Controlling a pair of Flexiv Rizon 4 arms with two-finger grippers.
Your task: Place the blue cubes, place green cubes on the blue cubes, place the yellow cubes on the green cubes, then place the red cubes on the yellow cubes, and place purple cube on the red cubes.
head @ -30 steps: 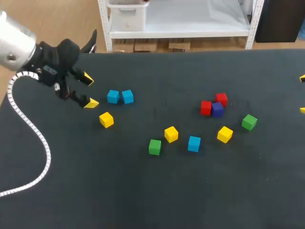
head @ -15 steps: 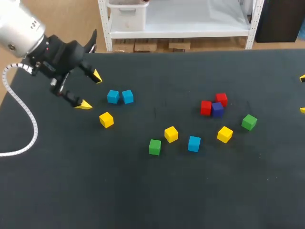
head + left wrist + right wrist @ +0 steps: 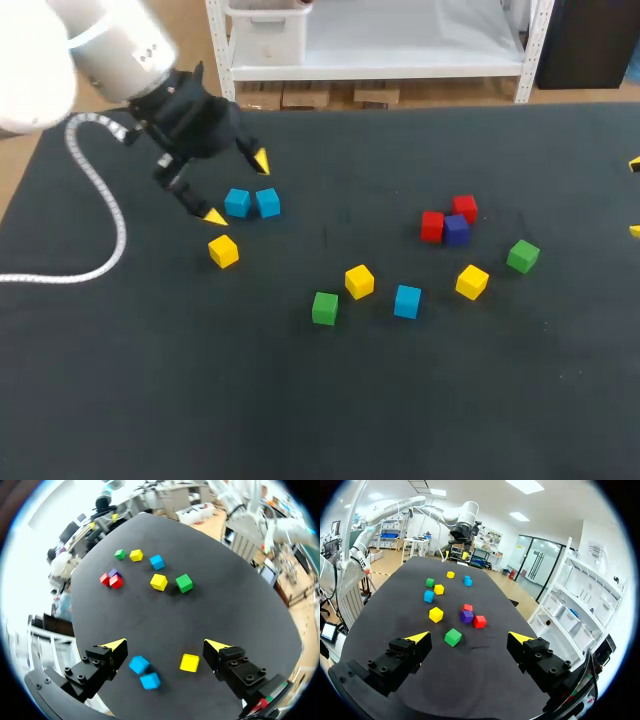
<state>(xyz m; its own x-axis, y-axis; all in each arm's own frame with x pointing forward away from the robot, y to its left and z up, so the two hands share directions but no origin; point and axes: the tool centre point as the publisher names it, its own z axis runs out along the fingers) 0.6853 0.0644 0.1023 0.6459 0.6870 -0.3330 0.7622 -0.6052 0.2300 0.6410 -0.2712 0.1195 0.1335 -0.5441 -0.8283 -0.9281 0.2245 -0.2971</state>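
Observation:
My left gripper [image 3: 238, 189] hangs open over the pair of close-set blue cubes [image 3: 252, 203] at the table's back left. In the left wrist view that blue pair [image 3: 144, 672] and a yellow cube [image 3: 189, 662] lie below and between its spread fingers, untouched. A third blue cube [image 3: 407, 301] sits mid-table with a yellow cube [image 3: 359, 281] and a green cube [image 3: 324, 308]. Two red cubes [image 3: 432, 226] [image 3: 464, 208] touch the purple cube [image 3: 456, 230]. My right gripper [image 3: 469, 637] is open and holds nothing, off the right edge, with a green cube [image 3: 452, 637] ahead of it.
Another yellow cube [image 3: 471, 282] and green cube [image 3: 522, 256] lie at the right. A lone yellow cube [image 3: 223, 251] sits just in front of the blue pair. The black table [image 3: 200, 400] is bare along its front half.
My left arm has swung to the right and toward the back, from the table's left edge to above the two blue cubes. No cube has moved; the right gripper is still.

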